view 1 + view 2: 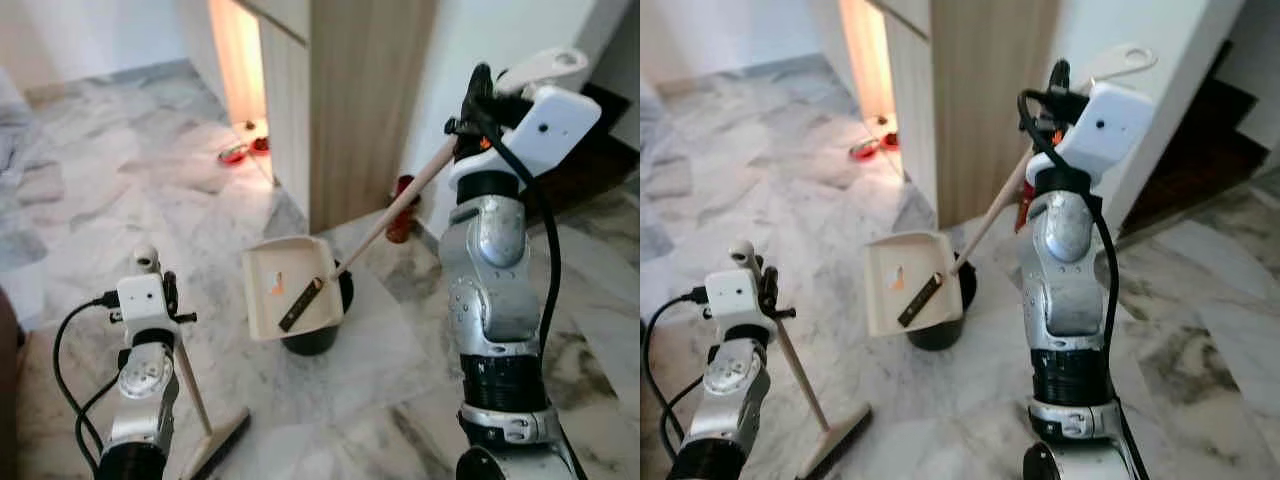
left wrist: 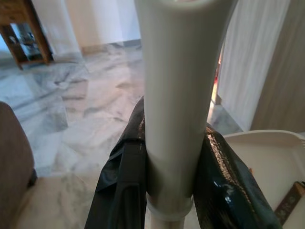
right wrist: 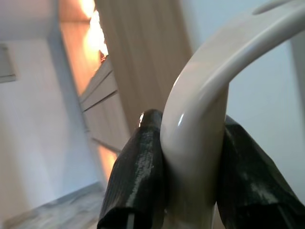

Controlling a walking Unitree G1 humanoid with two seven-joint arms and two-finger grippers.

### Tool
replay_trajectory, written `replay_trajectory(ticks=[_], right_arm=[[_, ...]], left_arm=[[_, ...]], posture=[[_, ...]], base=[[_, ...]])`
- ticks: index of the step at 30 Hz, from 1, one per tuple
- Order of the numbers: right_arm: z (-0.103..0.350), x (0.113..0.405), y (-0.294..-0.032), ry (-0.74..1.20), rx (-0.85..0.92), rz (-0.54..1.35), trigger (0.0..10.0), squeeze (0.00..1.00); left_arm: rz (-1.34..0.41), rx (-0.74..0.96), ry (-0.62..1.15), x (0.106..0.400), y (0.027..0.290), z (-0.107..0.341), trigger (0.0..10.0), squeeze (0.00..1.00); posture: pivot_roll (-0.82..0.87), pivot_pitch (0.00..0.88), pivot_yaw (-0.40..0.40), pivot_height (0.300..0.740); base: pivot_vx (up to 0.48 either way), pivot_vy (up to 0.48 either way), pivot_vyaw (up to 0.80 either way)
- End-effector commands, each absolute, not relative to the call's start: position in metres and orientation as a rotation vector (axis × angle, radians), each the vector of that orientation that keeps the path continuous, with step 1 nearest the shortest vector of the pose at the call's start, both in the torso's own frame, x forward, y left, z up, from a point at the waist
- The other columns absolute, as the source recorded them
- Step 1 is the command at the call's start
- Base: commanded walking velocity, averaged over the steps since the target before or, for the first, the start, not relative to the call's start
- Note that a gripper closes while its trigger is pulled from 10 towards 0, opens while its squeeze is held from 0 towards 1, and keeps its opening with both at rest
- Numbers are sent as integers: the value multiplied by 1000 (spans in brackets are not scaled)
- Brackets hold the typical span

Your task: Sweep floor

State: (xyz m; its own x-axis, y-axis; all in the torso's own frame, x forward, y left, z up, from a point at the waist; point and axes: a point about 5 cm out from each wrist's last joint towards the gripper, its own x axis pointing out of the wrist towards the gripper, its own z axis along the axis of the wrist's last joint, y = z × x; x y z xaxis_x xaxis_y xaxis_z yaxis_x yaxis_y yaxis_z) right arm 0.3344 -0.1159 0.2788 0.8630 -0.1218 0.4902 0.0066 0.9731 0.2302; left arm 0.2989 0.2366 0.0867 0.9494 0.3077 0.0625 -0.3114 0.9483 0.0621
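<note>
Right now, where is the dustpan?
In the left eye view the dustpan hangs mid-frame over the black bin, held by its handle in the right gripper.

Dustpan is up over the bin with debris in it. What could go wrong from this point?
1. The dustpan hangs tilted over the black bin, which is much narrower than the pan; the dark strip and orange scrap may slide past the rim onto the floor.
2. The right gripper grips the dustpan's handle at its far top end, so the pan may swing or twist.
3. The left gripper holds the broom beside the bin; a careless move may knock it.
</note>
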Motion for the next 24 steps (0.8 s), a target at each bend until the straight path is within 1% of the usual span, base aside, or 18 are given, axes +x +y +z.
replay_trajectory(ticks=[1, 24], right_arm=[[297, 328, -126, -628, 261, -89, 10000, 0], [299, 330, -121, -627, 269, -46, 10000, 0]], left_arm=[[296, 78, -98, 304, 231, 96, 10000, 0], [342, 87, -114, 303, 239, 99, 10000, 0]], posture=[[47, 0, 12, 740], [57, 0, -7, 740]], base=[[274, 0, 0], [265, 0, 0]])
